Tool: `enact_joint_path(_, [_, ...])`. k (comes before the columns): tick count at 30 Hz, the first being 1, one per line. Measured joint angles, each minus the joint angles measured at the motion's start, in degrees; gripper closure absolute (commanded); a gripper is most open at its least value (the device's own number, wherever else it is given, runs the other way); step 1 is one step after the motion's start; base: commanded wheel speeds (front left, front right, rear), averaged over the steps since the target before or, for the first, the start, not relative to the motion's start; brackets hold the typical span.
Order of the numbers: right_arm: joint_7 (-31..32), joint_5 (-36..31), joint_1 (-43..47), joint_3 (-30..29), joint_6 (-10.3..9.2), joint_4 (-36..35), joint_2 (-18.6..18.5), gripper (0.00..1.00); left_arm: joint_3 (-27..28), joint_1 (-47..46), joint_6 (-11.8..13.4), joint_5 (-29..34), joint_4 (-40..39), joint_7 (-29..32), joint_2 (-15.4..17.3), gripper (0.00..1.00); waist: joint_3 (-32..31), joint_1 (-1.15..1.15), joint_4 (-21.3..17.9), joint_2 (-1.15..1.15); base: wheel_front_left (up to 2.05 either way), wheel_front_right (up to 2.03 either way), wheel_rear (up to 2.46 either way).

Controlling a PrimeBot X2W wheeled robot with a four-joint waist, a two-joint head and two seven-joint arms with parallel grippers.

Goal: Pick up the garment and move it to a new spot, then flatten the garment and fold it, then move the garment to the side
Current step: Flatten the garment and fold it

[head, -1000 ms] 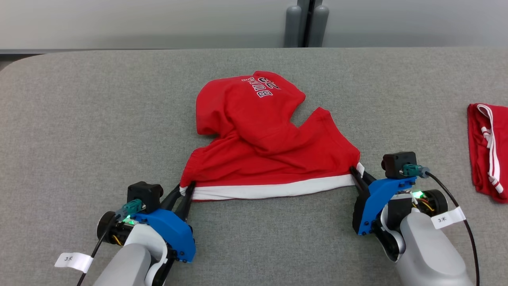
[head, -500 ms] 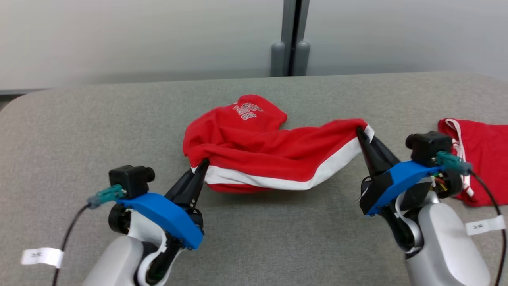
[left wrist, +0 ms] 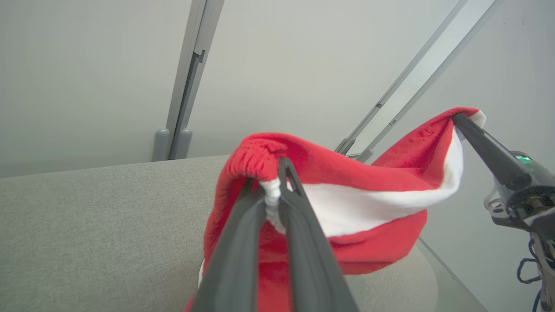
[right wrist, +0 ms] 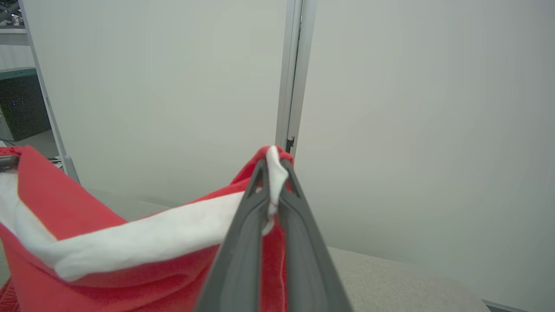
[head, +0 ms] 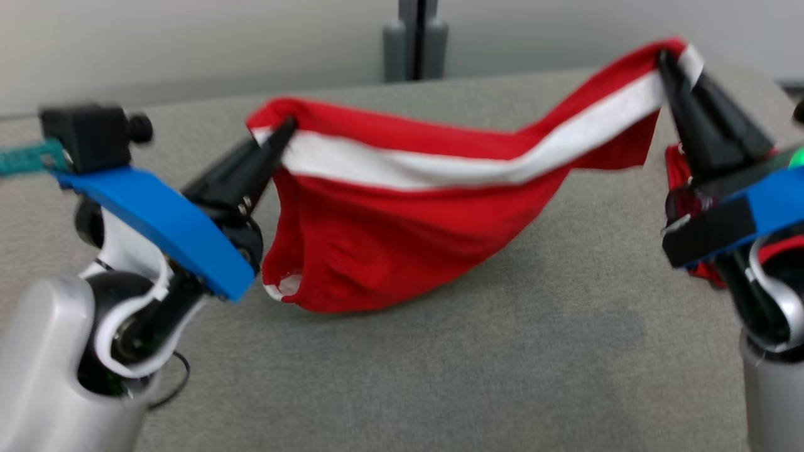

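As our left end effector [head: 287, 127] pinched one garment [head: 402, 245] corner, our right end effector [head: 664, 61] pinched another. It sagged between them.

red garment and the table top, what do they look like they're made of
The red garment: soft matte knit, probably cotton or polyester jersey; it droops in loose folds and its edge looks gathered. The table top: grey woven or felt-like covering, matte, with a fine speckled weave.
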Motion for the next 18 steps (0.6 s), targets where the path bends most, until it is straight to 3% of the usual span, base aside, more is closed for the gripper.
enact_joint_path(5, [0.2,0.7,-12.6,0.4,0.00,7.4,-1.1,1.00,2.5,-10.7,3.5,0.7,2.5,3.9,1.3,1.00,7.0,0.01,-2.5,0.00,0.00,0.00,0.00])
enact_joint_path(9, [-5.2,-0.6,-24.6,1.3,0.01,18.4,0.7,1.00,4.3,-20.5,4.8,4.6,9.2,2.2,2.0,1.00,12.8,0.03,-4.0,0.00,0.00,0.00,0.00])
enact_joint_path(13, [-14.9,-4.2,-35.2,1.7,0.03,27.6,1.8,1.00,5.3,-30.2,3.2,8.8,15.6,-4.4,1.4,1.00,16.6,0.03,-4.3,0.00,0.00,0.00,0.00])
enact_joint_path(18, [-27.5,-7.5,-43.2,-0.4,0.09,34.0,2.9,1.00,6.3,-36.1,0.4,10.8,20.6,-12.1,-0.1,1.00,18.1,0.03,-3.9,0.00,0.00,0.00,0.00])
